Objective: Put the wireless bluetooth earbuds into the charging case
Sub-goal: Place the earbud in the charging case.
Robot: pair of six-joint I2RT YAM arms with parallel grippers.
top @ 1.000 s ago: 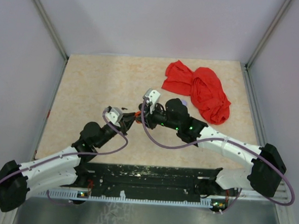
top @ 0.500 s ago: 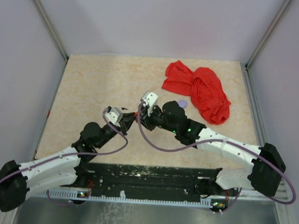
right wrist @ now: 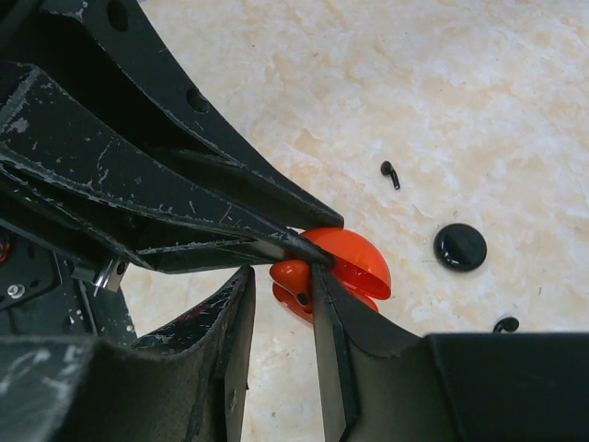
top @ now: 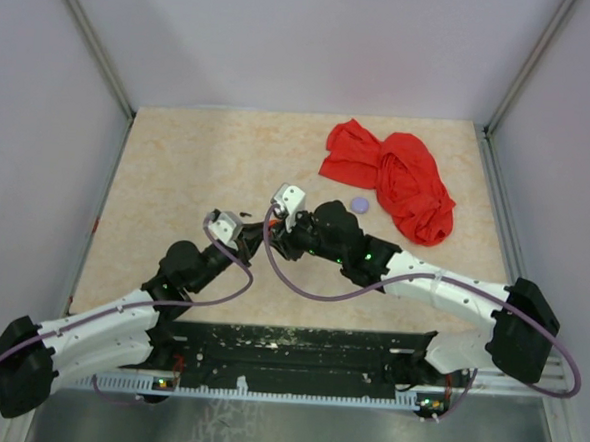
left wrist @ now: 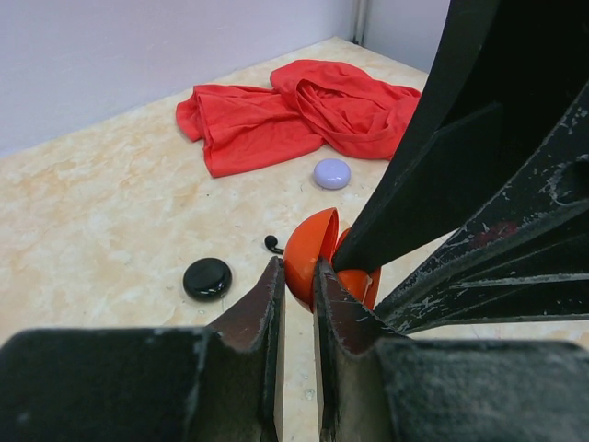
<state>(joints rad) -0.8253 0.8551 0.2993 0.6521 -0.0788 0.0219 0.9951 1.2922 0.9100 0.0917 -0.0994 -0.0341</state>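
Left jaws clamped lid of open orange clamshell case (left wrist: 308, 247); right jaws stood slightly apart around its base.

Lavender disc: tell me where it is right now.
In the top view the lavender disc lies on the table, right of centre, close beside the near left edge of the red cloth.

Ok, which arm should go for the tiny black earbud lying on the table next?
Probably right. The right gripper stands open around the orange-red round clamshell, free to leave, and a tiny black earbud lies just beyond it. The left gripper is shut on that clamshell, holding it.
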